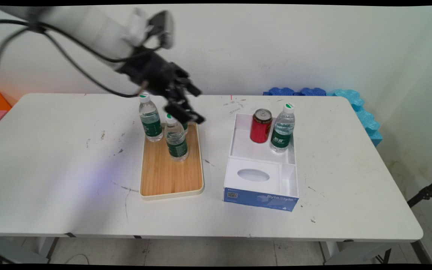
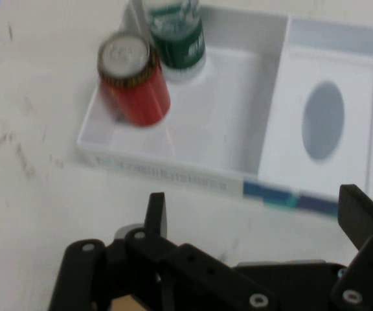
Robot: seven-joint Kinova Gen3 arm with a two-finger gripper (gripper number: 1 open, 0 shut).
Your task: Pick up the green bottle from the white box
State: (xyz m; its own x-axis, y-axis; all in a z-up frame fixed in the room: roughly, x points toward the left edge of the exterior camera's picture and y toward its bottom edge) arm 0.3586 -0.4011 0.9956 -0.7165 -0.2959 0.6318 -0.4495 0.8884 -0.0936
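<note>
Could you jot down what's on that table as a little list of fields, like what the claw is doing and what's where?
gripper: gripper open, empty, raised over the far end of the wooden tray
on tray: three water bottles, two far ones, near one, all upright
white box: red can and a fourth bottle upright in the far compartment
near compartment: white insert with an oval hole
behind table: blue foam pieces

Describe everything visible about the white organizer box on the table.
The white organizer box is an open-topped tray with a blue front bearing ByteStyle lettering. Its near section has a white cover with an oval opening. The larger far compartment holds an upright red can and a green-labelled water bottle. It rests flat on the white table.
</note>
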